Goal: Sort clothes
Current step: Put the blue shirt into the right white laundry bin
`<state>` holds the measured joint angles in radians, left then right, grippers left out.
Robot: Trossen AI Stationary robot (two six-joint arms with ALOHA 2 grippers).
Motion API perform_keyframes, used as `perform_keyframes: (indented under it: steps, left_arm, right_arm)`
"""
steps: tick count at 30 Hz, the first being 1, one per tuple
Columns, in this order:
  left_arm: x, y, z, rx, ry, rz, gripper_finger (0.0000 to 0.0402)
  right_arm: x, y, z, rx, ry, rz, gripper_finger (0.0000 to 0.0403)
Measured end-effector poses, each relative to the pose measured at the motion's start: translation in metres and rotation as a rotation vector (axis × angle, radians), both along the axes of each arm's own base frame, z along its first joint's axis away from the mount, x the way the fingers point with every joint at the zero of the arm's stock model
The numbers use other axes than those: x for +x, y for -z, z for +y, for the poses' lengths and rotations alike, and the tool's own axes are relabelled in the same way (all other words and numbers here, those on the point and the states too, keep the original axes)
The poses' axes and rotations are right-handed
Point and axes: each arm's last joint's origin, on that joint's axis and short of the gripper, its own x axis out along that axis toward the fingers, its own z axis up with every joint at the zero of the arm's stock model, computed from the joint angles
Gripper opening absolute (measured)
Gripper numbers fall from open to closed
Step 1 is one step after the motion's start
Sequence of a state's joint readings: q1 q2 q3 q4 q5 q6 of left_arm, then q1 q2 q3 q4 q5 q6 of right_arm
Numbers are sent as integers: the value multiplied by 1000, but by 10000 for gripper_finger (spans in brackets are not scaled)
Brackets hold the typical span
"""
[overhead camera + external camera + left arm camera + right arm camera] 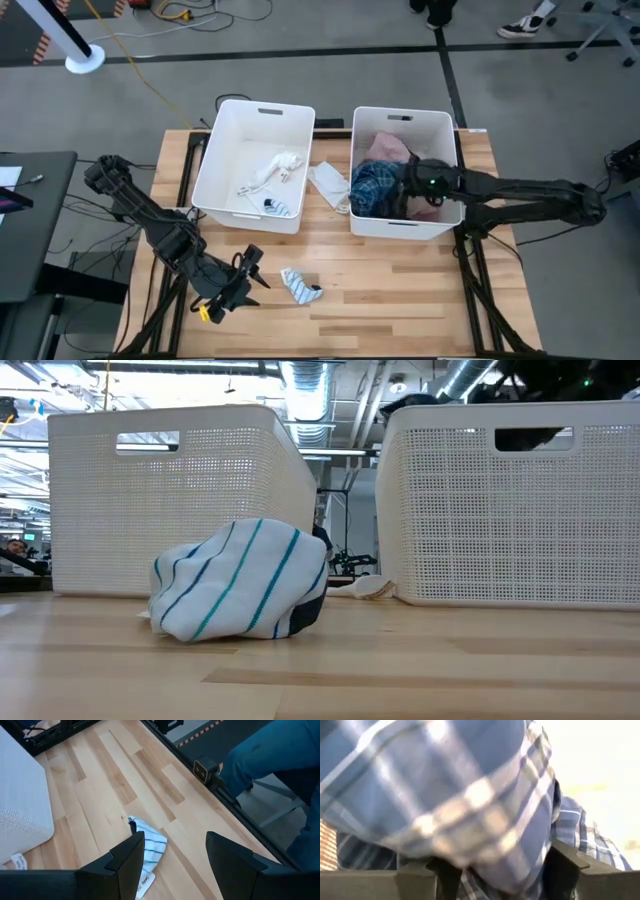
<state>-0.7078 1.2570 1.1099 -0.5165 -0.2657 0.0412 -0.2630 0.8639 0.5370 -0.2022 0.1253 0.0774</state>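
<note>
My right gripper (408,190) sits in the right white plastic tub (403,227), jaws parted around the blue plaid garment (375,186); cloth may snag and lift out. My open, empty left gripper (250,277) hovers beside the blue-white striped sock (299,286) on the near table

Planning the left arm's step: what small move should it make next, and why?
Probably lower the left gripper onto the striped sock. Its fingers stand open just short of the sock, which lies alone on the table, outside both tubs.

Two dark jointed arms; yellow marks the left claw (250,272).
</note>
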Motion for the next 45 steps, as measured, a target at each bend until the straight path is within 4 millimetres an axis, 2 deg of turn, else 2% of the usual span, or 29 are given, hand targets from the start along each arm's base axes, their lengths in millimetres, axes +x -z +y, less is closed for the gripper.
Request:
perform_keyframes:
  steps: [5,9,20,25,36,40,45]
  left_arm:
    - [-4,-3,4,2,-18,3,206]
    - [-6,-5,6,-14,-27,-2,206]
    - [-6,-5,6,-17,-29,0,206]
    - [-6,-5,6,-17,-29,1,206]
    - [-6,-5,6,-30,-38,5,206]
    - [-6,-5,6,-29,-36,3,206]
    - [-6,-6,6,-19,-31,-3,206]
  right_arm:
    - [-8,-18,4,-12,-7,-76,244]
    - [-13,-24,11,-11,-38,-99,244]
    - [-26,-3,22,145,-27,136,245]
    - [-30,-5,24,160,-54,122,245]
    - [-48,-49,28,143,-83,120,245]
    - [-48,-71,33,125,-124,34,245]
    - [-34,-87,35,88,-151,-149,244]
